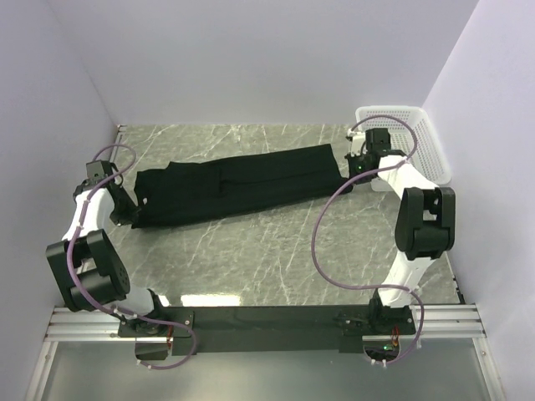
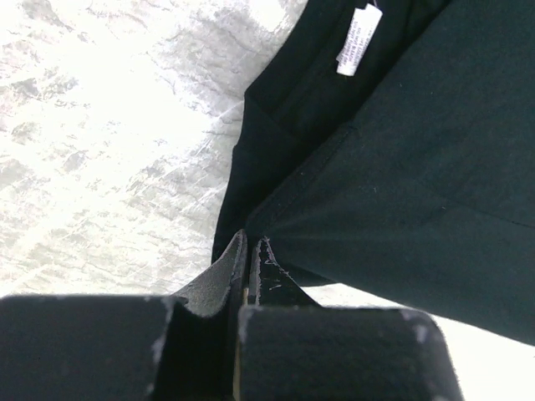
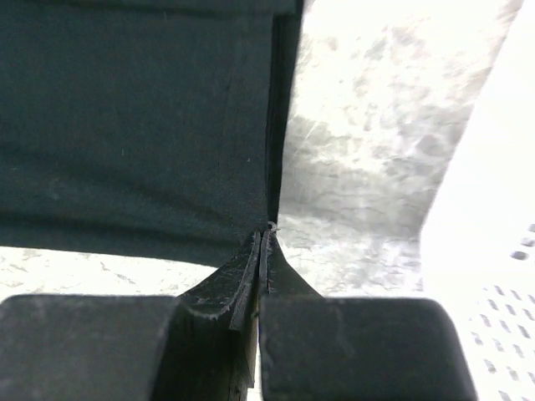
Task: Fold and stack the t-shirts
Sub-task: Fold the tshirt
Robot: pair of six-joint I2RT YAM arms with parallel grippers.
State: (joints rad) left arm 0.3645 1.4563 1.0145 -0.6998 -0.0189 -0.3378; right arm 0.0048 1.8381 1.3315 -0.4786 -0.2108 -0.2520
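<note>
A black t-shirt, folded into a long narrow band, lies slantwise across the marble table. My left gripper is at its left end, shut on the cloth edge. In the left wrist view the left gripper pinches a corner of the t-shirt, and a white neck label shows at the top. My right gripper is shut on the band's right end. The right wrist view has the right gripper closed on the lower right corner of the t-shirt.
A white perforated basket stands in the far right corner, just behind my right arm and close beside the right gripper, where it appears as the basket. Pale walls enclose the marble table on three sides.
</note>
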